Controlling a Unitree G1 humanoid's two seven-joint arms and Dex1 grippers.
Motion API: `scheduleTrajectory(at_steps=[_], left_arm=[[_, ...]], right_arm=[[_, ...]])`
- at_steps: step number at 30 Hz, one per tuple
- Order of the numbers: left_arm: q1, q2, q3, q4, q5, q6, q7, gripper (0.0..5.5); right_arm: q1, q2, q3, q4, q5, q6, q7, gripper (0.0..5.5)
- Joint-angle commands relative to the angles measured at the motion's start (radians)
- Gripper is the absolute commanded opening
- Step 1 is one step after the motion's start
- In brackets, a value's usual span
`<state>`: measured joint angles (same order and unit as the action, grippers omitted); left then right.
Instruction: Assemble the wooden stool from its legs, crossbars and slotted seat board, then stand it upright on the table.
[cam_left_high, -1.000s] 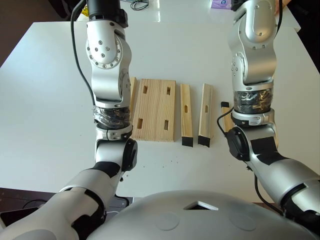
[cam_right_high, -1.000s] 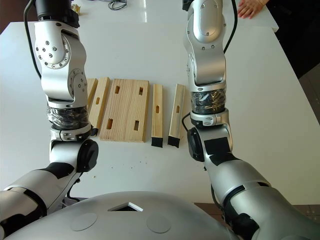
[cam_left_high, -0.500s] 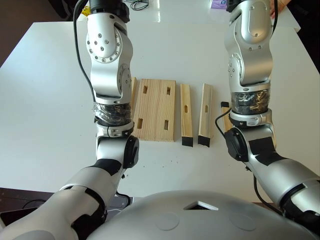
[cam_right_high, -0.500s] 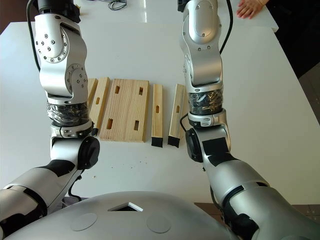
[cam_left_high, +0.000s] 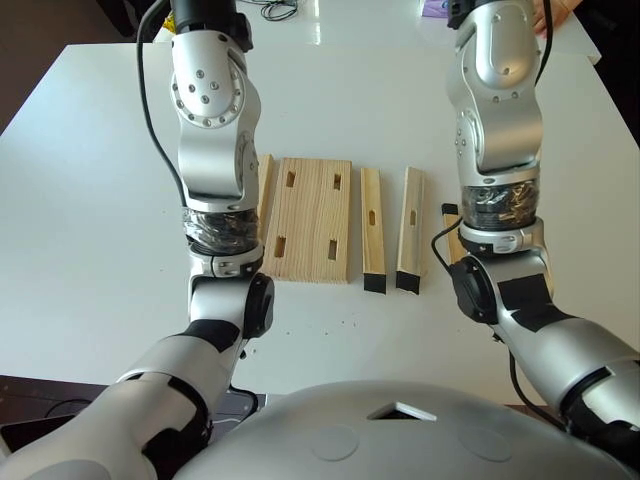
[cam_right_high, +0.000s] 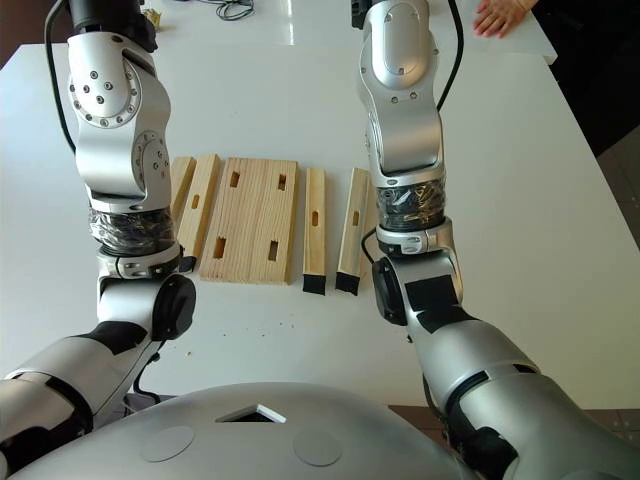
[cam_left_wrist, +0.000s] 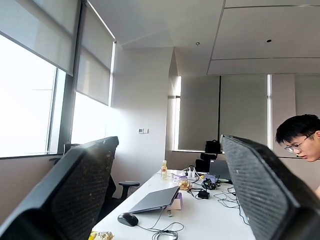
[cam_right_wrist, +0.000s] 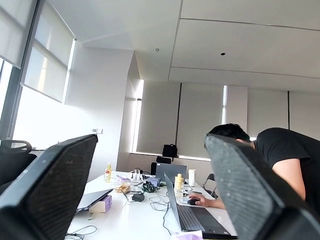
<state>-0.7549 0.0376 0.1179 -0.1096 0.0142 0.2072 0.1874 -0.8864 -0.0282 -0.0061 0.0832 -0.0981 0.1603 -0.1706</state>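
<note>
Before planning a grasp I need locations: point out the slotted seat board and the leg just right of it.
seat board (cam_left_high: 312, 215), left eye view, bare centre between slots.
leg (cam_left_high: 372, 242), left eye view, between slot and black tip.

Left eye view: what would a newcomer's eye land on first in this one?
Probably the pale wooden slotted seat board, lying flat and unassembled in the middle of the white table. Two black-tipped wooden legs lie apart to its right. Next come the left gripper and right gripper, both pointing up towards the office ceiling, jaws apart and empty.
</note>
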Motion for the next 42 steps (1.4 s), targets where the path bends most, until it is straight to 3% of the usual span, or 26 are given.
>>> scheduleTrajectory(at_steps=[1,15,24,32,35,42], left_arm=[[0.021,0.001,-0.013,-0.020,0.017,0.030,0.004,3.80],[-0.019,0.053,-0.027,0.084,0.112,-0.136,0.043,3.80],[0.026,0.028,0.018,0.038,-0.103,-0.037,-0.102,3.80],[0.081,0.031,0.025,-0.057,-0.188,0.060,-0.154,3.80],[0.124,0.087,0.028,-0.101,-0.203,0.118,-0.204,3.80],[0.277,0.358,0.110,-0.026,-0.249,0.244,-0.452,3.80]], right_arm=[[0.015,0.024,-0.011,-0.027,-0.018,0.052,-0.044,3.96],[-0.007,-0.002,0.017,0.031,-0.122,-0.039,-0.117,3.96],[0.028,0.012,0.018,0.006,-0.144,-0.035,-0.131,3.96],[0.126,0.042,0.033,-0.125,-0.068,0.021,-0.019,3.96],[0.150,0.052,0.041,-0.185,-0.037,0.042,0.028,3.96],[0.279,-0.002,0.007,-0.298,-0.011,0.103,0.100,3.96]])
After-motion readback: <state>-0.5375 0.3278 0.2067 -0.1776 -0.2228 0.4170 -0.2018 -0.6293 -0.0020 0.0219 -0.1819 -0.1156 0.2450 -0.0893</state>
